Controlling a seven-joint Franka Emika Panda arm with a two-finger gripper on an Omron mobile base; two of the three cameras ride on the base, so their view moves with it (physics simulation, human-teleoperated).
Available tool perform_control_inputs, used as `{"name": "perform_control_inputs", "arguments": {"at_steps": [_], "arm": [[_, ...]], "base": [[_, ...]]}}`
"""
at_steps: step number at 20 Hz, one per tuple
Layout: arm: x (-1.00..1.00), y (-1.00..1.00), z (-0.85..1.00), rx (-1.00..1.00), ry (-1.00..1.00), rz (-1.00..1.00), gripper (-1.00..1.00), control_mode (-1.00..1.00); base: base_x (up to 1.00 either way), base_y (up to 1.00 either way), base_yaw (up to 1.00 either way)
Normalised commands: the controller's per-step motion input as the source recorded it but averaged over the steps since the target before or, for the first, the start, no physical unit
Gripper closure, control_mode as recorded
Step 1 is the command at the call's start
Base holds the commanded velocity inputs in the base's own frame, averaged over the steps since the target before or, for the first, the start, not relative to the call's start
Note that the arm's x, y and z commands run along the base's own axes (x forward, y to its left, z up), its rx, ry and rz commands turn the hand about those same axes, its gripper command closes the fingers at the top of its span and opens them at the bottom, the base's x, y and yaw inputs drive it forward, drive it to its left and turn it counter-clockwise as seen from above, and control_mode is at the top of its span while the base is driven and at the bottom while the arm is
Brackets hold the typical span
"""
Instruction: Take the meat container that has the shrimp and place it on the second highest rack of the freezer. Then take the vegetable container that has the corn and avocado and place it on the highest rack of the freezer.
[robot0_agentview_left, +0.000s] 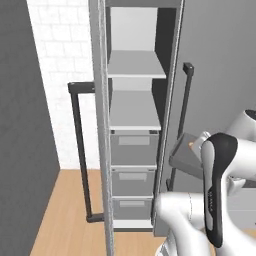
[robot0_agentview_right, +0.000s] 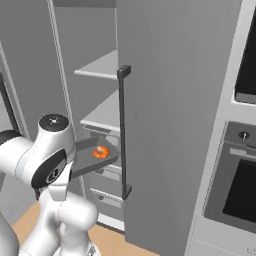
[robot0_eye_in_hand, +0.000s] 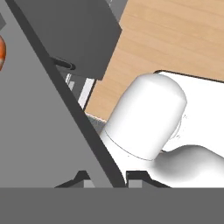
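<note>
While lifted level in front of the open freezer (robot0_agentview_left: 135, 125), dark meat container (robot0_agentview_left: 184, 157) seen in the left base view just beside the arm, below the second highest rack (robot0_agentview_left: 134, 112) and the highest rack (robot0_agentview_left: 136, 65). In the right base view, same tray (robot0_agentview_right: 92, 156) carried out ahead of the arm with the shrimp (robot0_agentview_right: 101, 152) lying on it, just under the second highest rack (robot0_agentview_right: 105, 115). In the hand view, gripper (robot0_eye_in_hand: 104, 178) clamped narrow on the tray's dark rim (robot0_eye_in_hand: 65, 100), one fingertip each side, shrimp (robot0_eye_in_hand: 1, 52) at the far edge.
</note>
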Motion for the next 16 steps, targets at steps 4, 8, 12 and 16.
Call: {"name": "perform_control_inputs", "arguments": {"at_steps": [4, 8, 12, 16], "arm": [[0.0, 0.0, 0.0, 0.0, 0.0, 0.0, 1.0, 1.0], [0.0, 0.0, 0.0, 0.0, 0.0, 0.0, 1.0, 1.0], [0.0, 0.0, 0.0, 0.0, 0.0, 0.0, 1.0, 1.0], [0.0, 0.0, 0.0, 0.0, 0.0, 0.0, 1.0, 1.0]], "base": [[0.3, 0.54, 0.07], [0.64, 0.23, 0.07], [0.39, 0.0, 0.02], [0.78, 0.0, 0.03]]}}
